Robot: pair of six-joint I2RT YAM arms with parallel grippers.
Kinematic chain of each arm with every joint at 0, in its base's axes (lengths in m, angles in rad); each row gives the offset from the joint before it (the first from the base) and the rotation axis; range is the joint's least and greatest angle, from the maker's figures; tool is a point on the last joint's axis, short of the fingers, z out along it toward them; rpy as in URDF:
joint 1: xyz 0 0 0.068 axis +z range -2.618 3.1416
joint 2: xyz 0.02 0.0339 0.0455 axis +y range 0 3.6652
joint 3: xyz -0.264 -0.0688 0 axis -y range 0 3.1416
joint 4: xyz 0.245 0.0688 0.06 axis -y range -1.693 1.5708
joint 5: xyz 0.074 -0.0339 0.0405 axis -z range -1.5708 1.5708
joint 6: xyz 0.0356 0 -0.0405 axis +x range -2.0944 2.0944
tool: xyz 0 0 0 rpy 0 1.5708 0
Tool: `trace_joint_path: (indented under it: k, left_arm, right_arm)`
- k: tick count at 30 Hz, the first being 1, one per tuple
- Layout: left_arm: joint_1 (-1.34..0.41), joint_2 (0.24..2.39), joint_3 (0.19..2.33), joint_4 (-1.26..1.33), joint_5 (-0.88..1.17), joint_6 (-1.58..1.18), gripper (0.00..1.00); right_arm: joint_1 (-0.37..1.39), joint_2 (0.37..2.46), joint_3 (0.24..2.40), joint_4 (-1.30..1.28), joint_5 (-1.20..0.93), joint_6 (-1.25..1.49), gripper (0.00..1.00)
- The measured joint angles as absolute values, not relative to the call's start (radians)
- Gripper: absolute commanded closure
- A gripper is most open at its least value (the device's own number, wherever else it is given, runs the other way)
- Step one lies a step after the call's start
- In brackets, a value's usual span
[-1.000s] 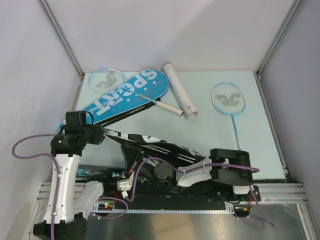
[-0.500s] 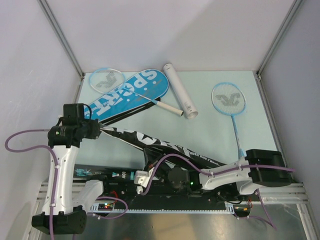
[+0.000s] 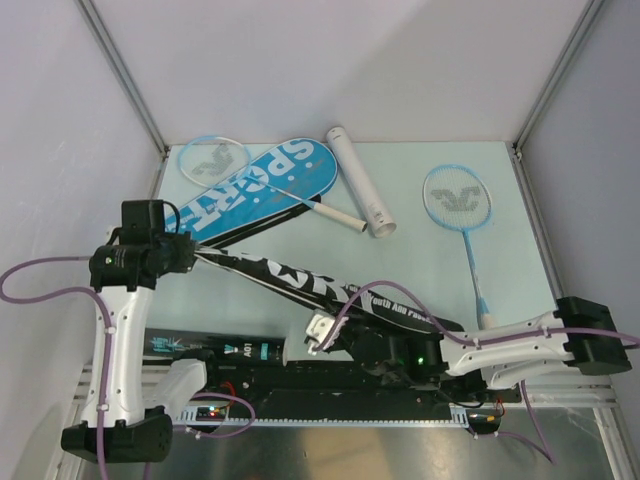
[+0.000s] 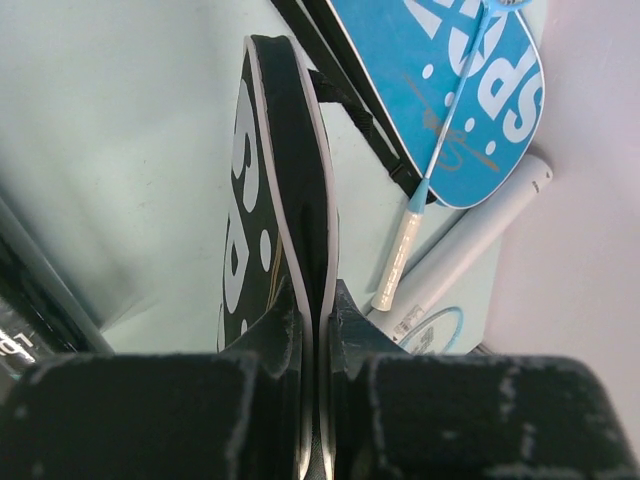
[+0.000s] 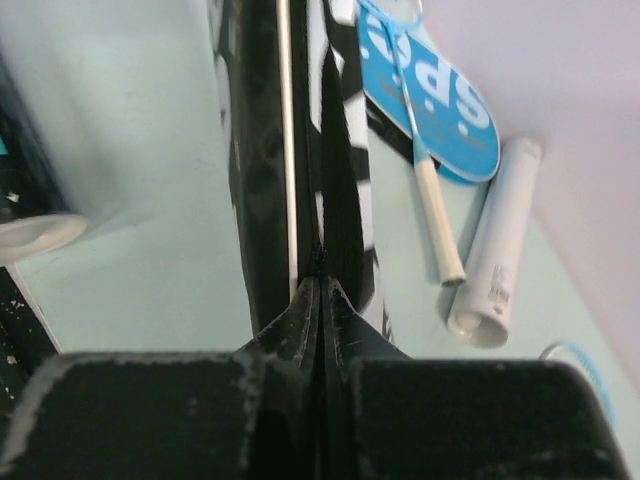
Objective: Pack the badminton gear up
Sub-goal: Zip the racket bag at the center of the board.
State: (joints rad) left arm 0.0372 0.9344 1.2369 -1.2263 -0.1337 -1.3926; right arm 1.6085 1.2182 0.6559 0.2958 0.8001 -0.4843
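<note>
Cover [image 3: 290, 283]: black, gripped at both ends.
Left jaws: were shut on it.
Right jaws: were shut on it.

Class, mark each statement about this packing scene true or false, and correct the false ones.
1. The left tool and the right tool are both shut on the black cover. True.
2. The white tube stands upright. False: it lies on its side on the table, beside the blue cover.
3. The far-left racket lies across the blue cover. True.
4. The right-side racket is zipped inside a cover. False: it lies bare on the table.
</note>
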Motion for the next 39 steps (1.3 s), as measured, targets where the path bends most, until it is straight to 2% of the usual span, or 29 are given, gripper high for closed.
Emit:
trace_joint_path:
  k: [15, 21, 26, 32, 39]
  left_arm:
    - [0.039, 1.008, 1.311, -1.213, -0.181, -1.441, 1.00]
    - [0.039, 1.008, 1.356, -1.220, -0.181, -1.441, 1.00]
    - [0.038, 1.008, 1.377, -1.229, -0.158, -1.444, 1.00]
    - [0.038, 1.013, 1.386, -1.240, -0.138, -1.457, 1.00]
    - [0.059, 1.067, 1.478, -1.290, -0.166, -1.460, 1.00]
  right_arm:
    - [1.438, 1.011, 0.668, -0.423, 0.940, 0.150, 1.00]
    - [1.304, 0.986, 0.744, -0.586, 0.965, 0.353, 1.00]
    - [1.135, 0.931, 0.790, -0.626, 0.969, 0.466, 1.00]
    - [0.938, 0.864, 0.765, -0.538, 0.903, 0.426, 1.00]
    - [0.804, 0.828, 0.620, -0.359, 0.689, 0.093, 1.00]
